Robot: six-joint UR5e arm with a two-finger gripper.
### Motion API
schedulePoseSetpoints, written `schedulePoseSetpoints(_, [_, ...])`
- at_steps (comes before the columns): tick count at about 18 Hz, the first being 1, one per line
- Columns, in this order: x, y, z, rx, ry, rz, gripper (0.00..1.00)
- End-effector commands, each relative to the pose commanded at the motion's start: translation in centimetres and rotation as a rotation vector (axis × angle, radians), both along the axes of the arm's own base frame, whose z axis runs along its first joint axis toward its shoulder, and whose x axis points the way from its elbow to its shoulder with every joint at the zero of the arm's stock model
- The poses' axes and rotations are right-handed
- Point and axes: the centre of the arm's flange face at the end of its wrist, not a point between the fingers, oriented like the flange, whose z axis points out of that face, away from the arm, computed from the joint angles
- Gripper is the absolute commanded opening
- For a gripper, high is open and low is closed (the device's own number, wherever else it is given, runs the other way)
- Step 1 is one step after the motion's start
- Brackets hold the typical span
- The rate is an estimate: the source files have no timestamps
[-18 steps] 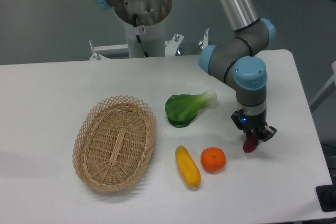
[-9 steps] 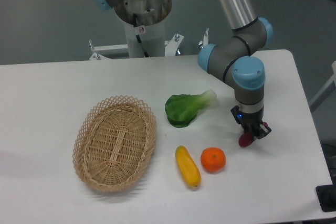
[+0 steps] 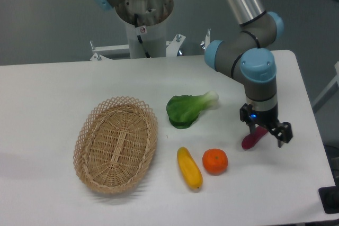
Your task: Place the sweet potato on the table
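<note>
The magenta-purple sweet potato (image 3: 251, 139) lies tilted on the white table (image 3: 53, 93), right of the round orange fruit. My gripper (image 3: 267, 129) points down at a slant just above it, with the jaws spread apart. The sweet potato's upper end sits between the fingers, close to the left one, and the lower end sticks out to the left on the table. The fingers no longer pinch it.
An orange fruit (image 3: 215, 161) and a yellow elongated vegetable (image 3: 189, 168) lie left of the sweet potato. A green leafy vegetable (image 3: 186, 108) lies farther back. An oval wicker basket (image 3: 116, 144) stands at the left. The table's right edge is near the gripper.
The gripper rose from the sweet potato, shifted slightly right and turned. Its jaws have opened, and the sweet potato now rests on the table.
</note>
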Motion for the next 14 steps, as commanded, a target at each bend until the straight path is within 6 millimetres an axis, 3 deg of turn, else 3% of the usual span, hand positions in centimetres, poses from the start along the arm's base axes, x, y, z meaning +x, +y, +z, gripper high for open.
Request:
schedulePoseSetpoints(5, [-1.3, 0.6, 6.8, 0.083, 0.093, -0.015, 1.0])
schedulePoseSetpoints(10, [-3.6, -1.9, 12.5, 0.058, 0.057, 0.018, 1.0])
schedulePoseSetpoints(14, [-5.7, -5.0, 15.0, 0.022, 0.028, -0.036, 1.0])
